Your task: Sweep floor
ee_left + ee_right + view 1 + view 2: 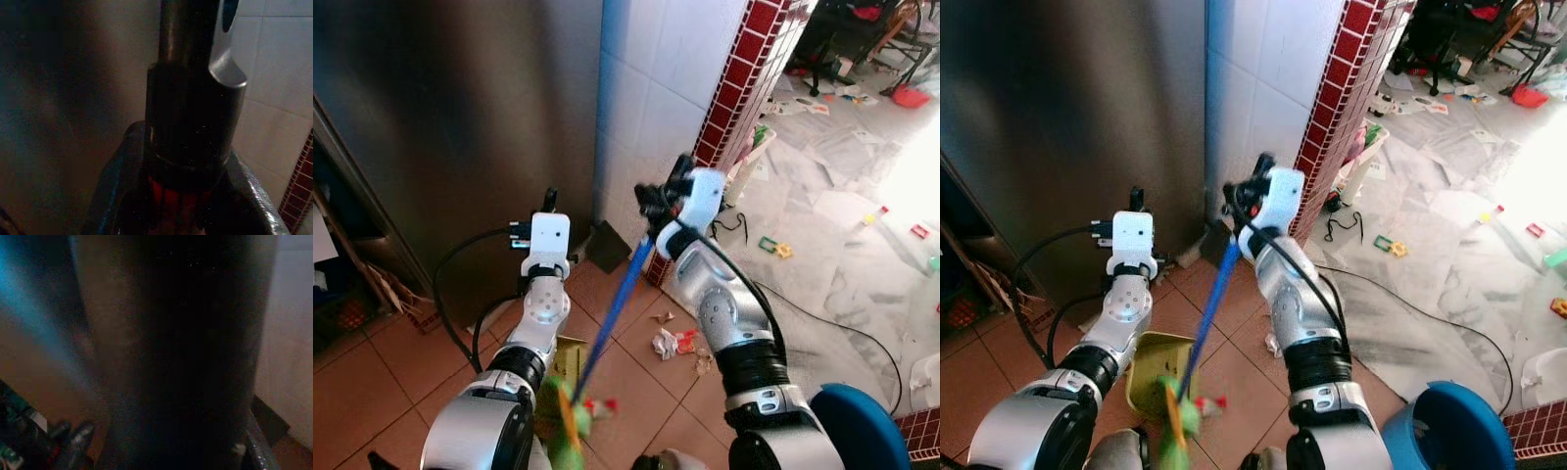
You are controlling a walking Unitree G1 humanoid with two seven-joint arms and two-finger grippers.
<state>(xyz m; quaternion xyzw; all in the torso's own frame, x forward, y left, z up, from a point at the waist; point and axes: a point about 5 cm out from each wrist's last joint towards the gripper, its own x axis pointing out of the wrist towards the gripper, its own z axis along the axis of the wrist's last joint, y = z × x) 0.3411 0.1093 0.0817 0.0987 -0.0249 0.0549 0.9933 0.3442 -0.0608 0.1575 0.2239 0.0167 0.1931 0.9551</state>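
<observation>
A thin blue broom handle (617,304) slants up from the terracotta floor (372,382) to the right claw (658,201), which grips it beside the tiled wall (656,98). Crumpled litter (671,343) lies nearby. The left claw (548,201) is raised; its fingers' state cannot be told. The right eye view adds a yellow dustpan (1151,377) beneath the left arm.

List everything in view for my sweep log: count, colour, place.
broom handle: one, blue, slanting between the arms, held by the right hand
dustpan: one, yellow-green, on the terracotta tiles by the left arm
litter: small crumpled pile, white and red, on the tiles beside the right arm
fridge: one, steel grey, ahead on the left
brick pillar: one, red, right of the white wall tiles
bucket: one, blue, on the floor at lower right
left hand: raised before the fridge
right hand: gripping the handle's top
</observation>
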